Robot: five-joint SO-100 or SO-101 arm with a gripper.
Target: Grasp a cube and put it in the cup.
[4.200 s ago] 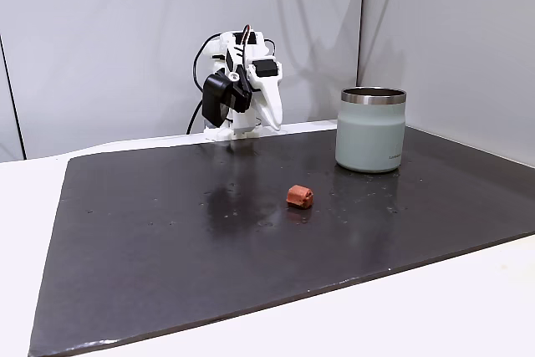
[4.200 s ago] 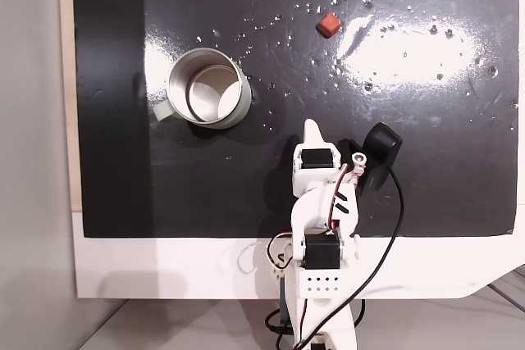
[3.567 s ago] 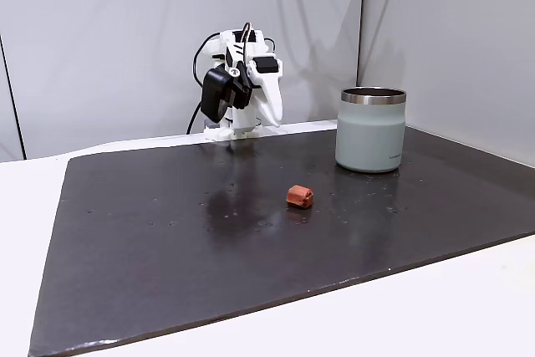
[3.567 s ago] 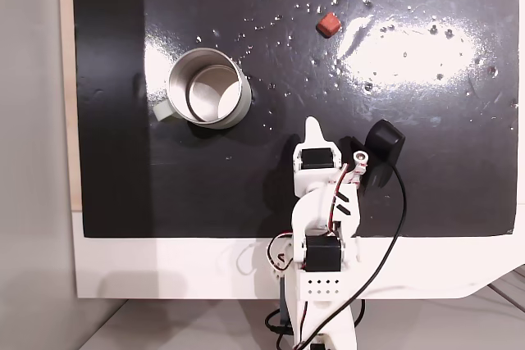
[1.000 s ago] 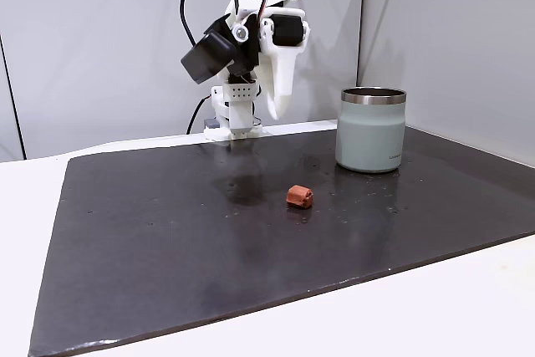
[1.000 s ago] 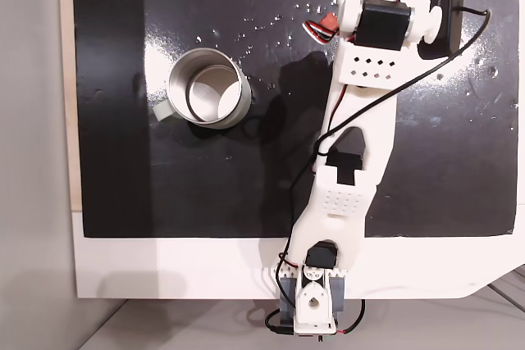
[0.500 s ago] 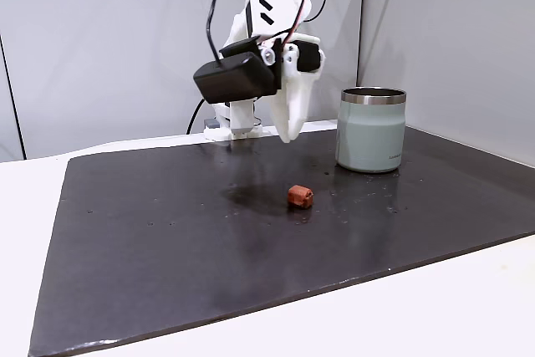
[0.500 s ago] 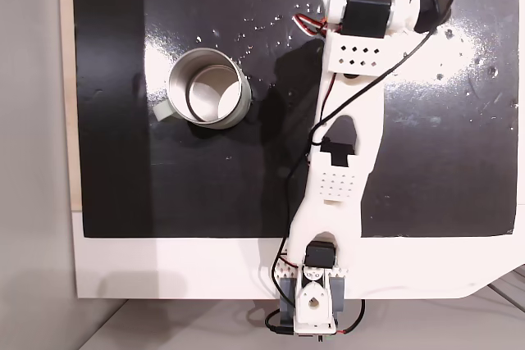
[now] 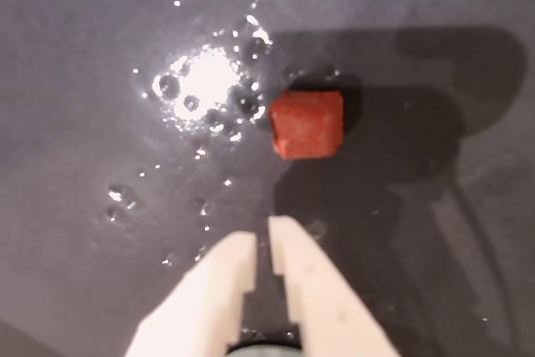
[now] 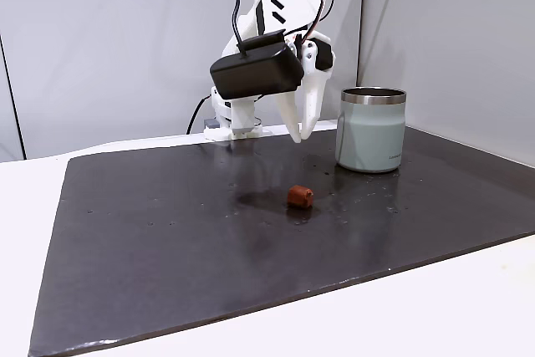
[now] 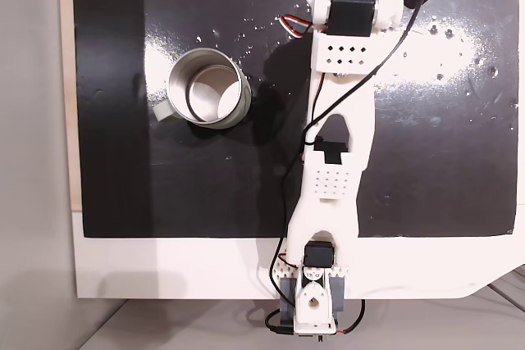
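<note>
Just beyond the nearly closed gripper (image 9: 263, 236) tips lies the cube (image 9: 307, 124), untouched.

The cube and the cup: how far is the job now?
Nothing is finished. The cube lies on the mat, untouched, and the cup looks empty from above. In hand: the gripper hangs above the cube, fingers nearly together. Left: lowering, grasping, carrying, dropping it in.

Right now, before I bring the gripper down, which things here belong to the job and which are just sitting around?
Job:
- cube, on the mat, free
- cup, upright beside it
- gripper, nearly closed, above the cube

Not the job:
- black mat
- white table
- water droplets on the mat
</note>
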